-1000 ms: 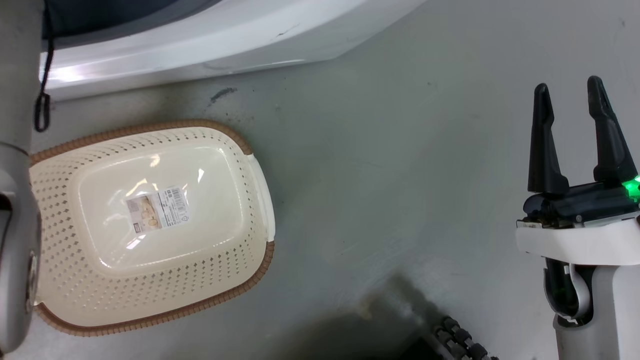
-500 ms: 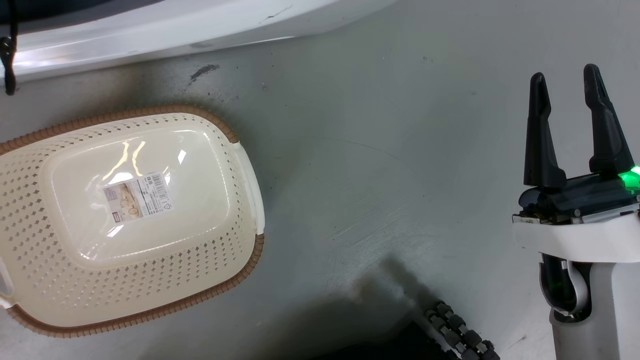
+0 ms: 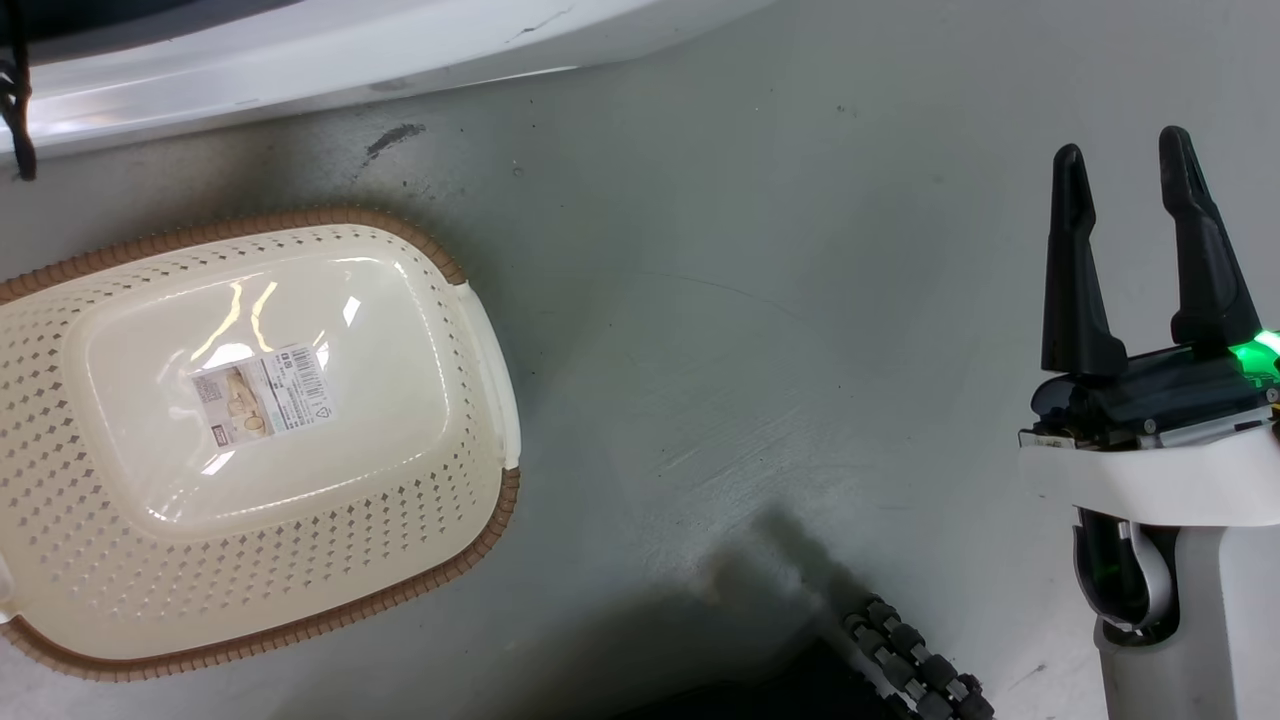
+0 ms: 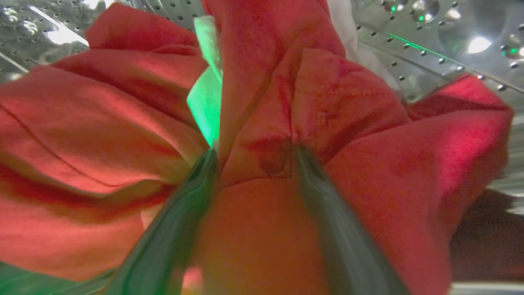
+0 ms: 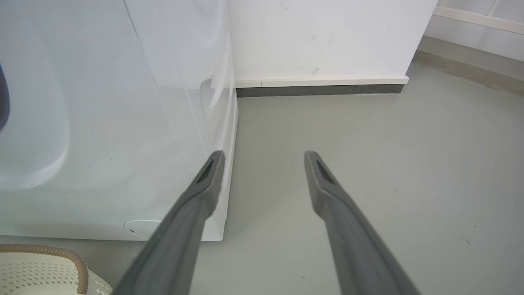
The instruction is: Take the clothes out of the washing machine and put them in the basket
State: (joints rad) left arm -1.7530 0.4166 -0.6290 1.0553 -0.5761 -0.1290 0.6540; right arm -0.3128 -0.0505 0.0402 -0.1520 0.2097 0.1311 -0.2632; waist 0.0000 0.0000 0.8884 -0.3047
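Two long fingers of the left gripper (image 4: 254,151) are pushing into the clothes (image 4: 102,123) inside the perforated steel drum (image 4: 430,49). They are standing apart with a red fold bunching between them, not clamped on it. A strip of white trim (image 4: 348,24) is showing behind. The basket (image 3: 300,215) is waiting empty on the grey floor (image 3: 750,300), just in front of the washing machine (image 3: 300,60), probably so that a lifted garment is travelling only a short way. The right gripper (image 3: 1120,145) is hovering well apart to the side, fingers released and holding nothing, likely keeping out of the way. A black cord (image 3: 15,110) is dangling by the washer's front. Whether the door is hampering the way out cannot be told.
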